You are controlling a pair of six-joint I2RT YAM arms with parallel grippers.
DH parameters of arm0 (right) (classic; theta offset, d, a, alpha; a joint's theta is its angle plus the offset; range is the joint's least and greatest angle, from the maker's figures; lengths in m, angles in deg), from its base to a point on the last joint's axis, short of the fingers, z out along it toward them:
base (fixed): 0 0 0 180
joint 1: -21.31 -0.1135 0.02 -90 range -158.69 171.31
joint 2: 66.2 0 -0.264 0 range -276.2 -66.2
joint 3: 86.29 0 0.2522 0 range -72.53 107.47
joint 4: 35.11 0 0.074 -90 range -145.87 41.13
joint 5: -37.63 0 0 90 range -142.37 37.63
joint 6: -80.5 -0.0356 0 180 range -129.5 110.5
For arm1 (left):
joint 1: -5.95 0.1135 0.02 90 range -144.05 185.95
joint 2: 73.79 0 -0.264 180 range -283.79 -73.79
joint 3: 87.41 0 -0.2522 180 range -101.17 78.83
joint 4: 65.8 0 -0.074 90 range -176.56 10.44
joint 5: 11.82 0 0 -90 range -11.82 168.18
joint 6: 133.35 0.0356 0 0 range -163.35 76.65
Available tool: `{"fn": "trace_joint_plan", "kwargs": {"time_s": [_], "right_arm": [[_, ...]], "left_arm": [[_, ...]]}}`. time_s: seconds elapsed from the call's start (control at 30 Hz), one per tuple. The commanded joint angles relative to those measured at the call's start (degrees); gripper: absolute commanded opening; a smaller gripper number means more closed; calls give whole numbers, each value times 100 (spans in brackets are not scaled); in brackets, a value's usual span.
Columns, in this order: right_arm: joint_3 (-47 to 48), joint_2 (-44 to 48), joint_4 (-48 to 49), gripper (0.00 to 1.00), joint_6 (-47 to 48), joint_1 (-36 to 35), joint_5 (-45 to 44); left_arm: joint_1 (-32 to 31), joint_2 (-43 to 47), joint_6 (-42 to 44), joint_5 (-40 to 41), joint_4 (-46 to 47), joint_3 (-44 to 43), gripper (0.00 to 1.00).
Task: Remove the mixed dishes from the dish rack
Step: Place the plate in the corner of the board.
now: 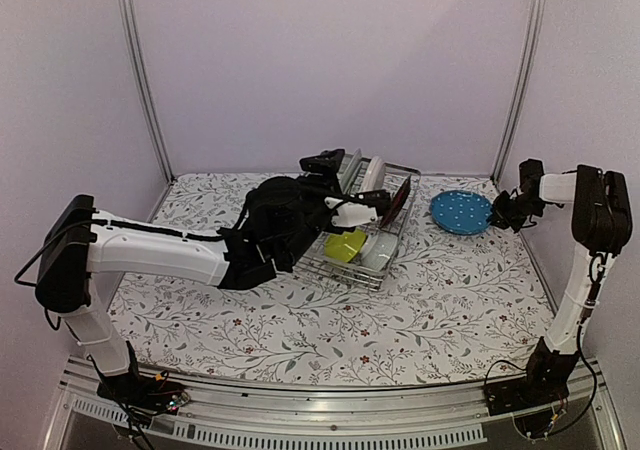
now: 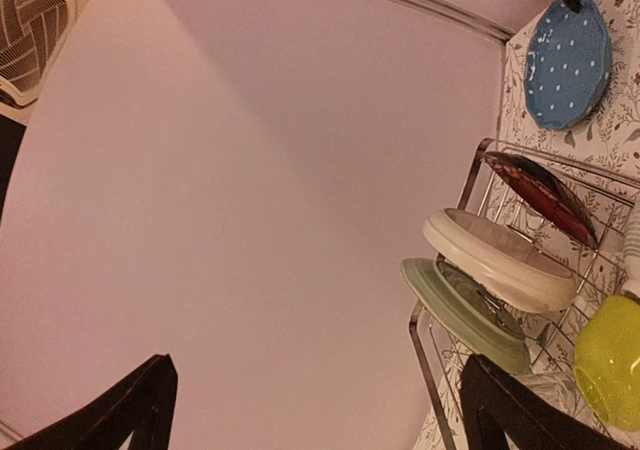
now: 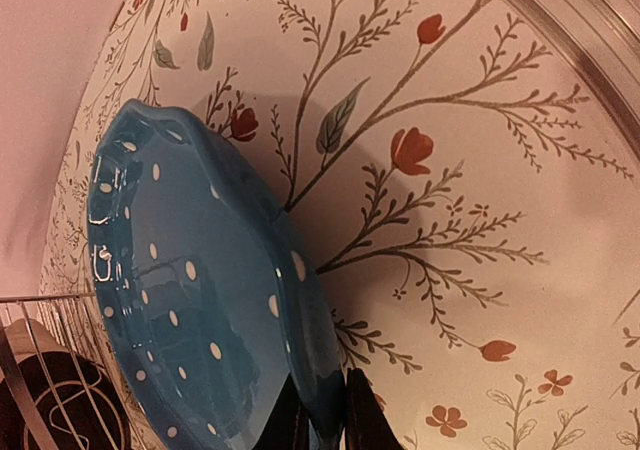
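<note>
The dish rack (image 1: pixel 385 260) stands mid-table, holding a dark red plate (image 1: pixel 401 198), a white plate (image 1: pixel 372 175), a yellow-green bowl (image 1: pixel 345 245) and a pale bowl (image 1: pixel 379 251). My left gripper (image 1: pixel 345 210) hovers over the rack's left side, open with nothing between its fingers (image 2: pixel 510 415). In the left wrist view a pale green plate (image 2: pixel 465 310), the white plate (image 2: pixel 500 260) and the dark red plate (image 2: pixel 545 195) stand on edge in the rack (image 2: pixel 428 355). My right gripper (image 3: pixel 330 415) is shut on the rim of the blue dotted plate (image 3: pixel 190 300) (image 1: pixel 461 211), tilted low over the table right of the rack.
The floral table (image 1: pixel 300 320) is walled at the back and both sides, with metal posts (image 1: pixel 140 70) in the back corners. The left arm's black forearm (image 1: pixel 280 220) lies across the rack's left edge. The right arm (image 1: pixel 585 230) stands along the right wall.
</note>
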Motion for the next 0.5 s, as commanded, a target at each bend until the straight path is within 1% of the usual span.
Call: {"fn": "trace_joint_plan", "kwargs": {"time_s": [0.0,0.1,0.27,0.4,0.47], "right_arm": [[493,-229,593,0,-113,-6,367],[546,-369,583,1,-134,-6,307],[661,-513,431,8,-90,-1,143],[790,-652,253,18,-10,-7,66],[850,-683,143,26,22,-4,10]], "left_arm": [[90,136,-126,41,-40,83,100],[104,143,-147,34,-32,74,99],[130,175,-200,0,-40,65,100],[152,153,-256,-18,-73,31,100],[161,146,-277,-20,-92,14,100]]}}
